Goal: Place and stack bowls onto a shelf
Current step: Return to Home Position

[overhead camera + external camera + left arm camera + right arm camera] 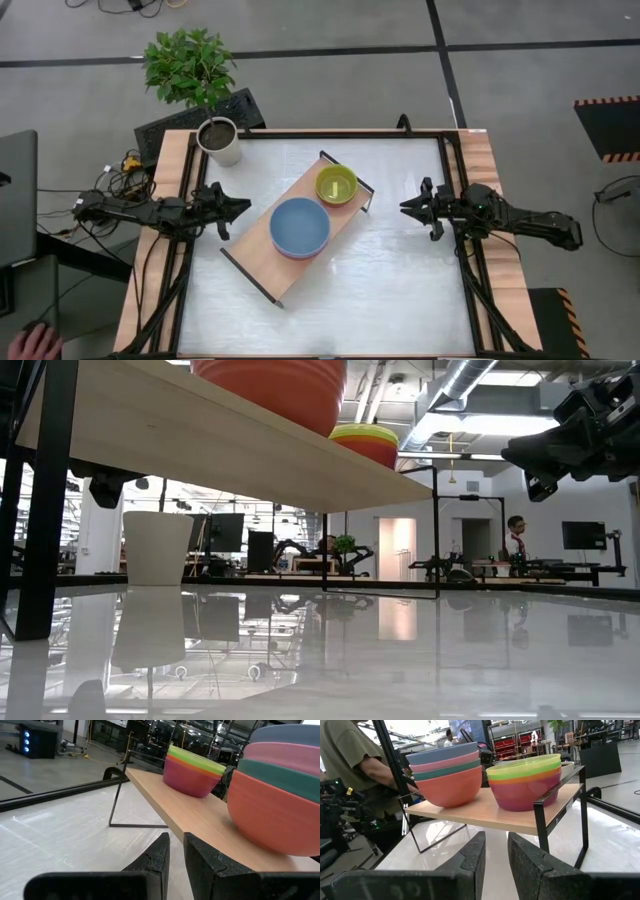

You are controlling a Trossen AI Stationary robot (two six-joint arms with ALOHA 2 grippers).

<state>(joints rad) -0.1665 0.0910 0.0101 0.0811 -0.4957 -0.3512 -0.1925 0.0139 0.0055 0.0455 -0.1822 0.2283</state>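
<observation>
Bowls stacked on shelf [262, 237], both arms clear.

Large stack [299, 227] left, small stack [336, 184] right, nested for space; left fingers [162, 857] and right fingers [472, 852] narrowly parted, pinching nothing, either side above tabletop [400, 290].

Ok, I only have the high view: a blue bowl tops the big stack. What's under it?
Observer: From the right wrist view, the large stack reads blue, pink, teal, then red at the bottom.
Operator: And under the yellow-green one?
Observer: The small stack has a lime-green bowl next, then an orange one, then a purple one resting on the shelf.
Operator: Are they sitting level?
Observer: Seen from the side, both stacks look nested and upright.
</observation>
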